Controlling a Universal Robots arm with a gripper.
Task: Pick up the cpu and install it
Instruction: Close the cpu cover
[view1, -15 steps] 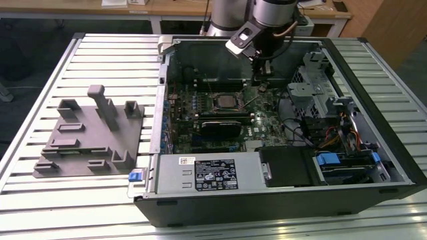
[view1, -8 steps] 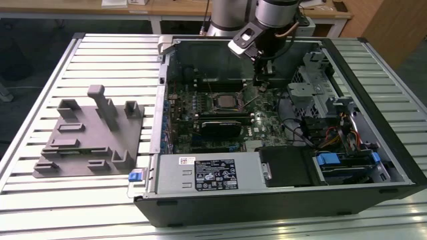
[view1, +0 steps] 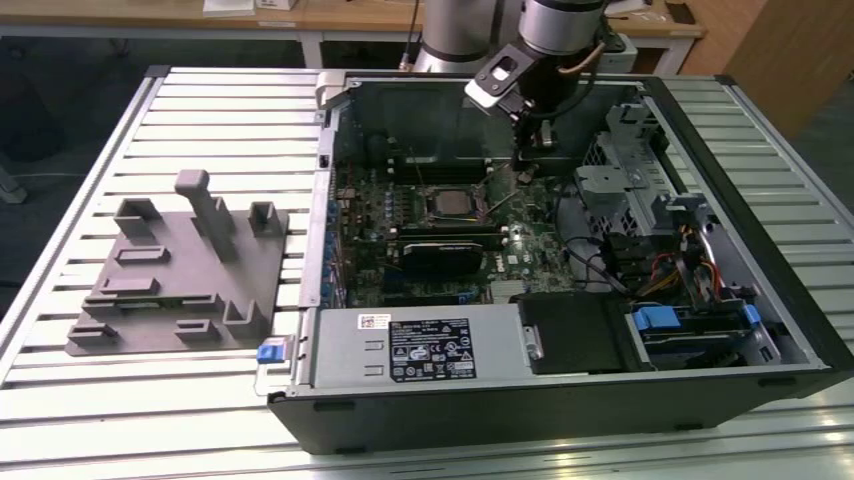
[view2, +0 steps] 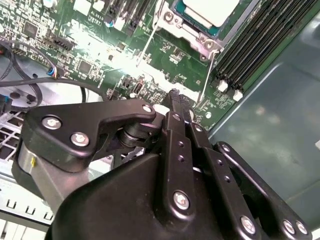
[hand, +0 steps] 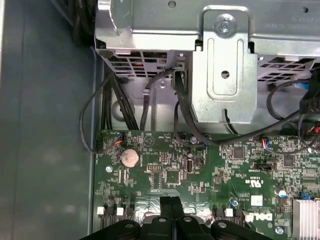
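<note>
Robot arm's claw (view1: 525, 172), fingers pressed together on nothing, hangs low over the green motherboard (view1: 534, 245) inside an open computer case (view1: 561, 410) on a slatted bench (view1: 200, 110). The cpu (view1: 449, 203) lies in its metal-framed socket (view2: 200, 40), near the claw on the exterior view's left. A grey fixture (view1: 174, 280) stands beside the case.

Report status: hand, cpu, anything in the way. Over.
Hand shut, empty, over motherboard. Cpu lies in socket, clear of hand. Thin metal lever close beside hand.
</note>
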